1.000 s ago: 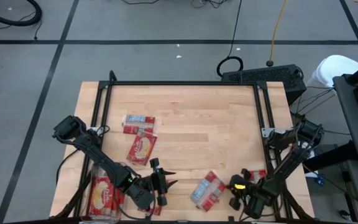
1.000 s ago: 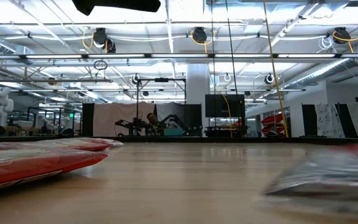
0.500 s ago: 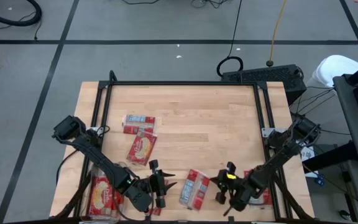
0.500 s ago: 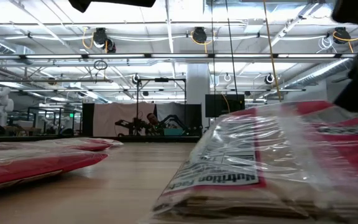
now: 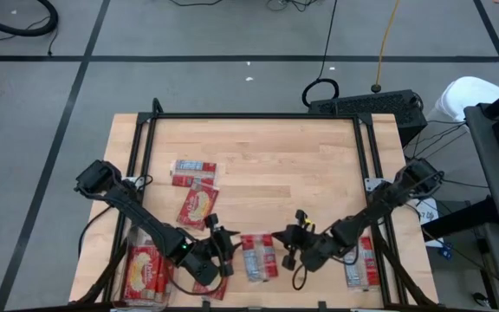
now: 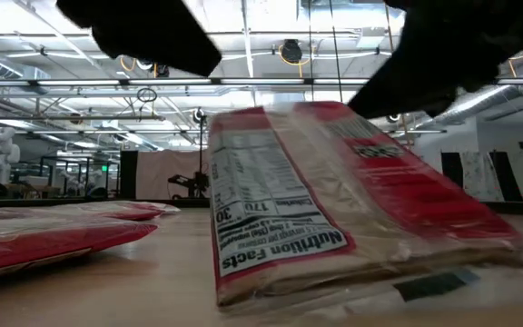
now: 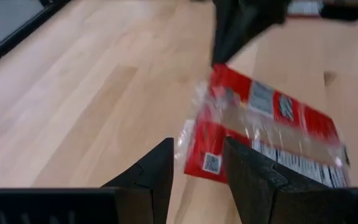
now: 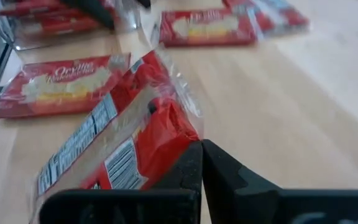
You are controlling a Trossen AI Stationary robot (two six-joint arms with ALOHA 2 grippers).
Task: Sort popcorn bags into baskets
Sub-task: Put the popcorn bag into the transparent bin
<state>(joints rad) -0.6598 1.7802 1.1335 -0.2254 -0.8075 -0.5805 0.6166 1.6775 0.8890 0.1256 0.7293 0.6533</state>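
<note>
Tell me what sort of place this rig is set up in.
Most likely a robotics lab or workshop hall: the wooden table stands on a grey floor marked with dark tape lines, and the low view shows an open ceiling with pipes and hanging cable reels.

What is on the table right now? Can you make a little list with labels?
table: wooden top
middle packet: red popcorn bag, label side up, between the two tools
left tool: open, beside the middle packet
right tool: shut, at the middle packet's other side
other packets: two near the back left, one at the front right
bin: clear bin at the front left, packets inside
</note>
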